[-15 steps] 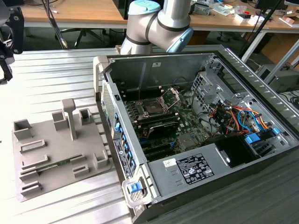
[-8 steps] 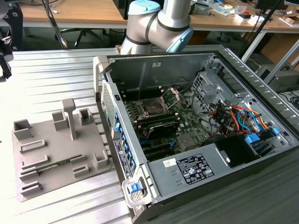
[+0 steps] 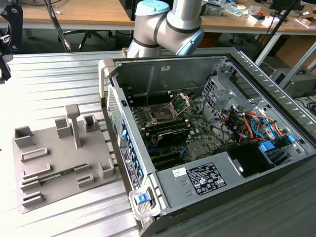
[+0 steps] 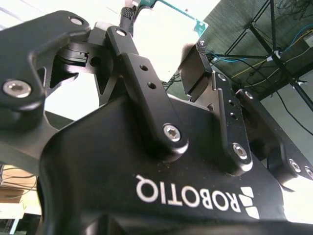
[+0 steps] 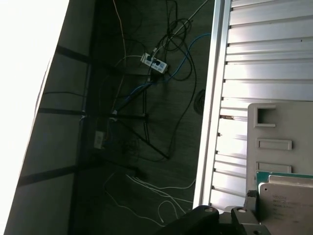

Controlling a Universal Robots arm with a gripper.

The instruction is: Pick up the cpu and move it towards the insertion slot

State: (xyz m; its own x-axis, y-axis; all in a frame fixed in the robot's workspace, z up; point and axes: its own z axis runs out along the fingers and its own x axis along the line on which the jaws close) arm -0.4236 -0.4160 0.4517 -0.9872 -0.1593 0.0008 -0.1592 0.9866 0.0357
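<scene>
Carry step by the look of it, not the grab. Got the cpu [image 5: 288, 201] up off the ribbed table [image 5: 264, 58] in the first wrist view, silver face showing, grey fixture plate [image 5: 278, 132] right behind it. Checking the second wrist view: gripper [image 4: 164, 29] closed on the chip's green-edged board, fingertips [image 4: 126, 19] pinching it from opposite sides, at least judging from that angle. Well apart from the insertion slot [image 3: 161, 114] though, found down inside the open pc case [image 3: 121, 143] in the exterior view, with retaining bracket [image 3: 180, 101] flipped up and socket bare. Reckon the next move calls for clearing the case wall with height to spare, keeping the chip flat, and lining its edges up square with the socket frame. Wouldn't loosen that pinch at all on the way.
</scene>
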